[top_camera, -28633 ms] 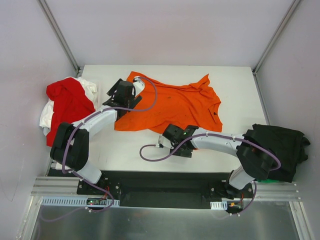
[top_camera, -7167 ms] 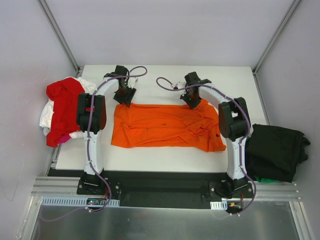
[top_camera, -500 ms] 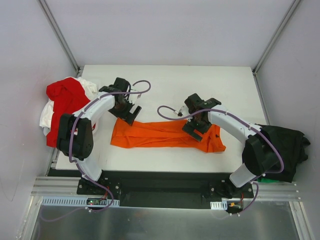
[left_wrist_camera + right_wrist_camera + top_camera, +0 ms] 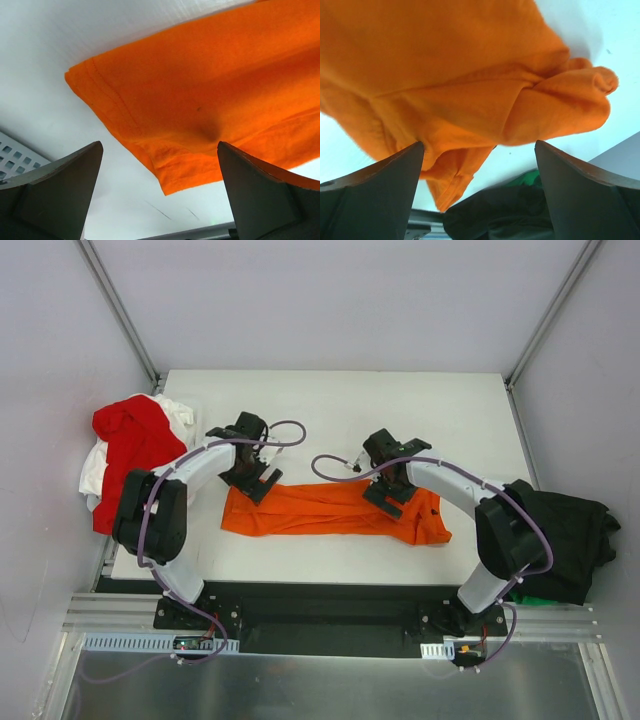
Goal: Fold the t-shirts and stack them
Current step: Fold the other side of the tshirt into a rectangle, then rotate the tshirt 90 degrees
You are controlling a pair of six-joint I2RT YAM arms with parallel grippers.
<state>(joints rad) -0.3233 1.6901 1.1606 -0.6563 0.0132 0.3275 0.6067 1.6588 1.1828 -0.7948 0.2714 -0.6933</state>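
The bright orange t-shirt (image 4: 320, 508) lies folded into a long narrow band across the near middle of the table. My left gripper (image 4: 255, 478) hovers over its left end, open, with the shirt's hemmed corner (image 4: 200, 100) below the spread fingers (image 4: 65, 190). Over the bunched right end (image 4: 445, 75) stands my right gripper (image 4: 388, 492), also open and holding nothing. A red t-shirt (image 4: 135, 445) is heaped on a white one (image 4: 92, 470) at the left edge. At the right edge a black t-shirt (image 4: 560, 540) is piled up.
White table (image 4: 400, 410) with grey walls on three sides. A bit of green cloth (image 4: 527, 179) shows beside the black pile (image 4: 520, 215), close to the right arm's base. The black rail (image 4: 320, 615) with the arm bases runs along the near edge.
The orange shirt, spread wide seven seconds ago, is now a narrow band. In the last half second both grippers shifted slightly above its far edge; the shirt has not moved.
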